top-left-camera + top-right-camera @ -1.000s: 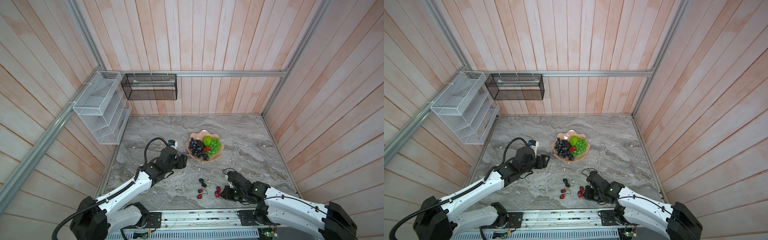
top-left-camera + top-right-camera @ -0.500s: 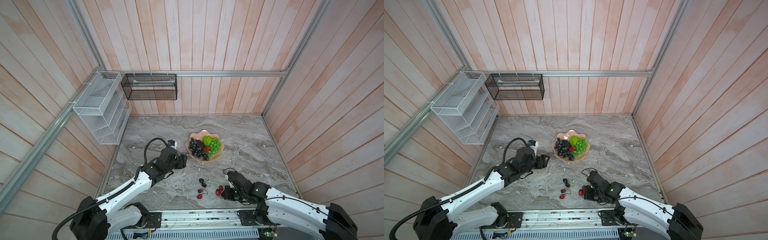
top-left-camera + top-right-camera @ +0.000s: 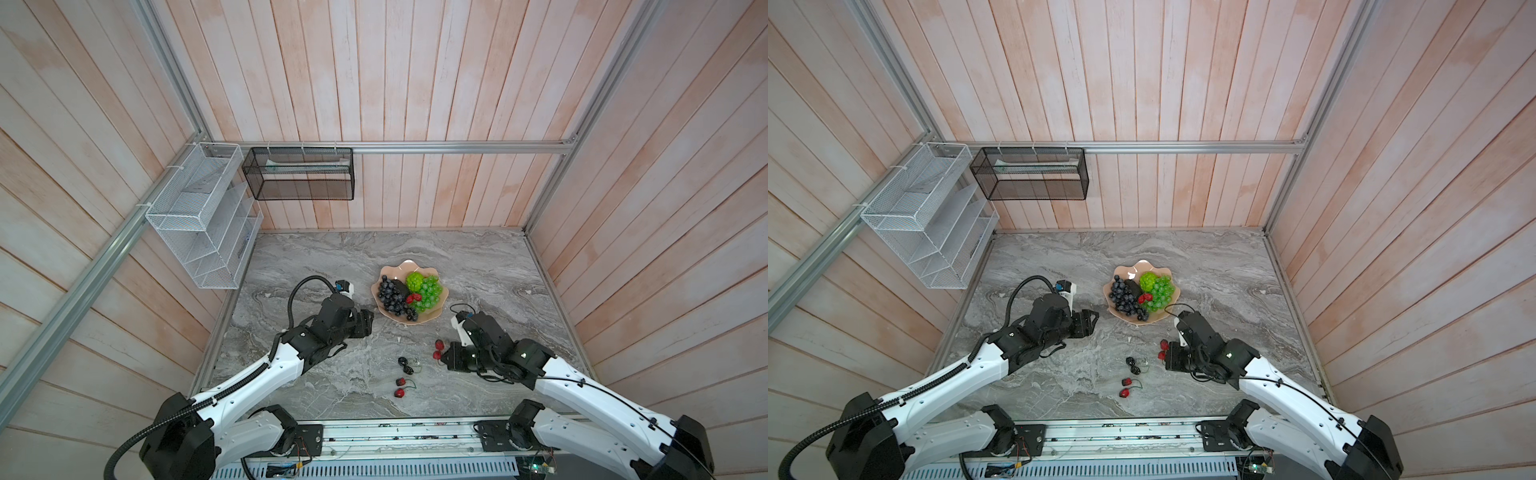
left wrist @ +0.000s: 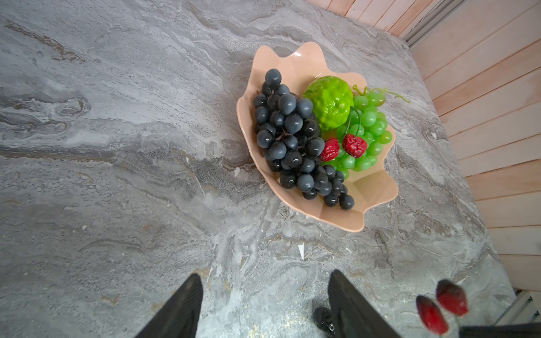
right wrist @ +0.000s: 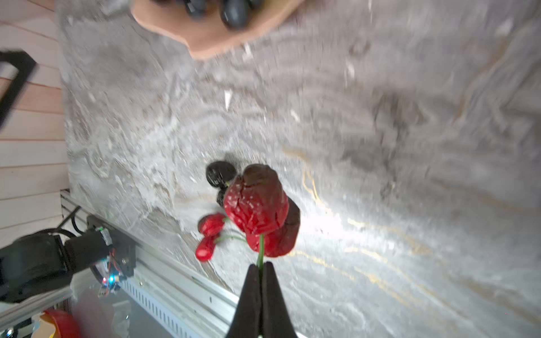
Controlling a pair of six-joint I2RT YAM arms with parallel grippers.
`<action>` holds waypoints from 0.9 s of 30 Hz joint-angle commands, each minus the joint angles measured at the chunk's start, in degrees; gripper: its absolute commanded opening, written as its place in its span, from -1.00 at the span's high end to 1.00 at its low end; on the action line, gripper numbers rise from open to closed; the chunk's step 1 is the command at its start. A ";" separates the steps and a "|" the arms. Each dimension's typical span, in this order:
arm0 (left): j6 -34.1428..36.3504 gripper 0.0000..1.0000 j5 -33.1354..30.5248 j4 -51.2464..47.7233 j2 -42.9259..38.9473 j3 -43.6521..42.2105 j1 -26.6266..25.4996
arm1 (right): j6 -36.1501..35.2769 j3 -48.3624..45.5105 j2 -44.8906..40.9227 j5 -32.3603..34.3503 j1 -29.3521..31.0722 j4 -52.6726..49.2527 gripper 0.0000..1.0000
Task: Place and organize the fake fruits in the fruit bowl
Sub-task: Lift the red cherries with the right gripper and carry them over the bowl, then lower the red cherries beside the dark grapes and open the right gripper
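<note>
**Two cherry pairs loose on table, a third pinched by its stem**

The right gripper (image 5: 260, 267) is clenched on the thin green stem of the red cherries (image 5: 257, 202), which hang clear of the table (image 3: 332, 257), short of the bowl (image 4: 292, 61). The left gripper (image 4: 265, 276) is spread wide and holds nothing, just beside the bowl.

In the bowl are the dark grapes (image 4: 292, 140), green grapes (image 4: 366, 131), a knobbly green fruit (image 4: 328, 101) and one red pair (image 4: 342, 147). On the table are the black berries (image 3: 405, 365) and a red pair (image 3: 400, 387).

Risks:
- The grip is on the stem only, so it is likely to slip or swing on a fast move. The wrist view is blurred.
- The bowl is shallow and already heaped, so fruit released onto the pile could roll off over the wavy rim.
- A low approach could clip the rim and shove the bowl.
</note>
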 commanded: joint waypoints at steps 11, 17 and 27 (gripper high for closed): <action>-1.60 -0.42 -4.75 -4.92 -7.51 -0.80 1.09 | -23.40 22.99 29.05 -14.34 -10.60 7.96 0.96; -2.69 -0.42 -5.37 -4.88 -9.90 -1.61 1.28 | -25.39 30.73 39.06 -18.60 -11.69 9.35 0.95; -2.28 -0.44 -6.35 -6.05 -12.07 -1.84 1.36 | -27.27 35.69 46.67 -16.63 -12.48 8.85 0.93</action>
